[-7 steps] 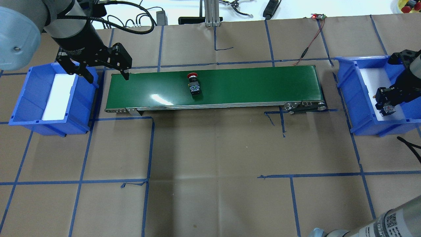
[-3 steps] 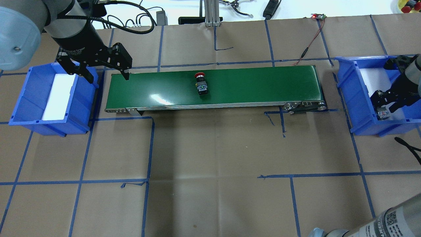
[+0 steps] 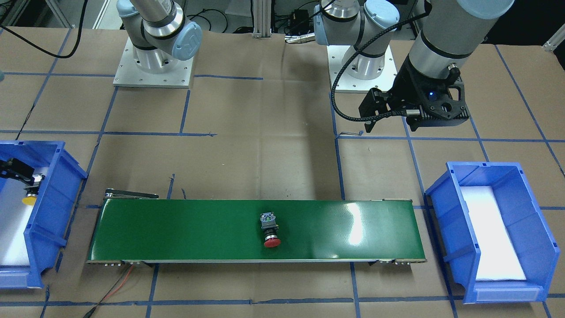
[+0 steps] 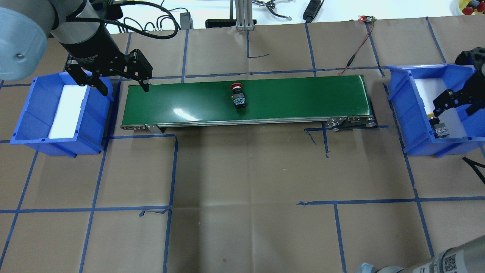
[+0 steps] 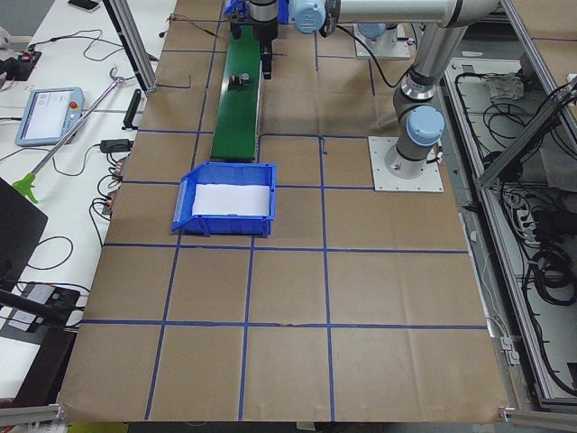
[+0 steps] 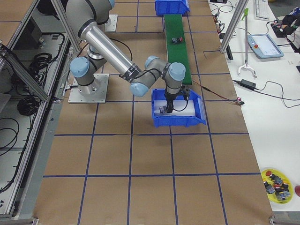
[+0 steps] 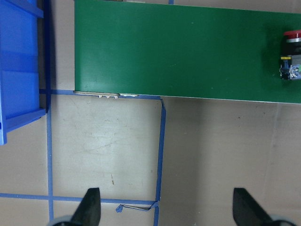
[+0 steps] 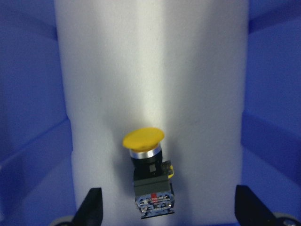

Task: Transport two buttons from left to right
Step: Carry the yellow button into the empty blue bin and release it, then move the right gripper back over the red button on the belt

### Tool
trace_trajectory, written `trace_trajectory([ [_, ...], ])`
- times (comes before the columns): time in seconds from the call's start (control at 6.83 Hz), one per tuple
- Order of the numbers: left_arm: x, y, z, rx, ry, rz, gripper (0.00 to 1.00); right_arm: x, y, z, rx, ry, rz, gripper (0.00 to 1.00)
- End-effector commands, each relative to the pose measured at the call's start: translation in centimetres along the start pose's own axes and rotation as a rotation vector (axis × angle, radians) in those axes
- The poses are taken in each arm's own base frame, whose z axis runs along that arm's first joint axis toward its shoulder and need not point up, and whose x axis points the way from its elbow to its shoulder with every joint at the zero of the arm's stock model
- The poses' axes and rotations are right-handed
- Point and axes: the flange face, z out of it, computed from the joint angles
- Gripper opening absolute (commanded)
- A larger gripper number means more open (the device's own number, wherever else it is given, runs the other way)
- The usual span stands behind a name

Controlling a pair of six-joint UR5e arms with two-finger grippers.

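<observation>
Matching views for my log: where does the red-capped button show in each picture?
Front-facing: red-capped button mid-belt, cap toward the bottom edge.
Overhead: button mid-belt, cap toward the top.
Exterior left: button tiny, on the belt near the top.
Exterior right: button small, likewise near the top.
Left wrist: button at the right edge.
Right wrist: not in it.
Shared landmark: the green conveyor belt under it.

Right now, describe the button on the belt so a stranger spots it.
Find the long green conveyor belt. Near its middle lies a small push-button switch. Its cap is red; the other button, in the blue bin at the robot's right, is yellow-capped.
</observation>
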Motion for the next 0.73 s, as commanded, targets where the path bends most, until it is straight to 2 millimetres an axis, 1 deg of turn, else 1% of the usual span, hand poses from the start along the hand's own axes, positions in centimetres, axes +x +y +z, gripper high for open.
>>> trace_trajectory([
  [0.0,0.0,0.0,0.0,0.000,0.000,-0.001,1.00,-0.6,-1.6,-8.2,0.085,0.035,0.031,1.00],
  [0.15,0.0,-0.1,0.0,0.000,0.000,0.001,1.00,-2.4,-3.1,-11.8,0.086,0.030,0.011,1.00],
  [0.29,0.0,-0.1,0.0,0.000,0.000,0.001,1.00,-4.3,-3.7,-15.0,0.037,-0.002,0.080,1.00],
  [0.44,0.0,-0.1,0.0,0.000,0.000,0.001,1.00,-7.6,-4.1,-16.5,0.006,-0.019,0.129,1.00],
  [0.59,0.0,-0.1,0.0,0.000,0.000,-0.001,1.00,-12.5,-4.4,-17.6,0.024,-0.018,0.123,1.00],
])
